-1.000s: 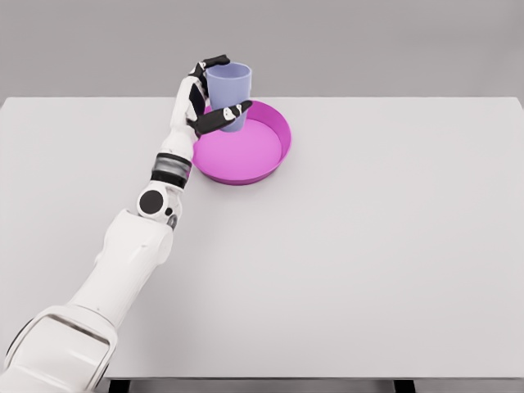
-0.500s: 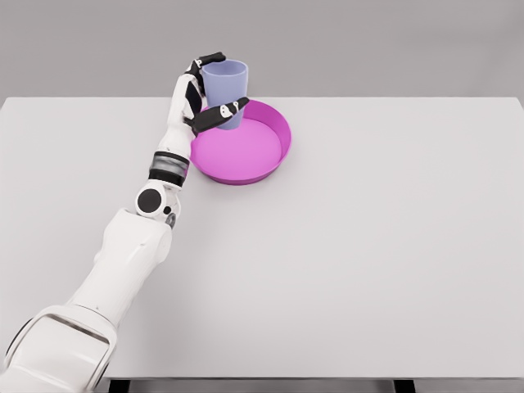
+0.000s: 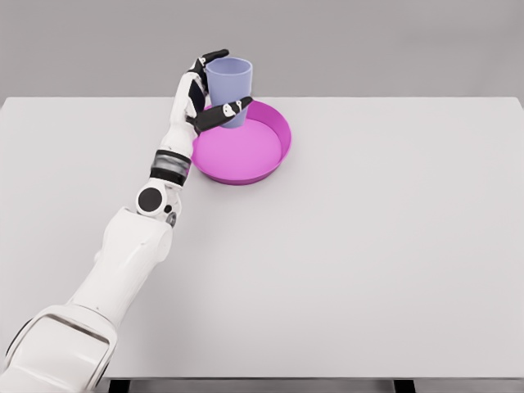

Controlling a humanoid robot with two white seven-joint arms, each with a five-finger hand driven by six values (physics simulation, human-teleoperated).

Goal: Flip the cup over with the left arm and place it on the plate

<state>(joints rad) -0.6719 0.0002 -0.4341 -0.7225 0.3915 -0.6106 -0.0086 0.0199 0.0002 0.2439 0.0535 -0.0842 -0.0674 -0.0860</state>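
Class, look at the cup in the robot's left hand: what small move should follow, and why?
Probably lower it straight down and then release. The left hand grips the lavender cup upright, mouth up, over the far left rim of the magenta plate; whether its base touches the plate cannot be told.

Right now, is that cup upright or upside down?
Upright: the cup shows its open rim on top, wider than its base, gripped by the left hand.

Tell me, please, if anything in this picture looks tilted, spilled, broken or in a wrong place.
Nothing stands out. The left hand grips the pale blue cup upright, mouth up, at the far left rim of the pink plate. No spill or damage shows on the white table. Whether the cup touches the plate cannot be told.
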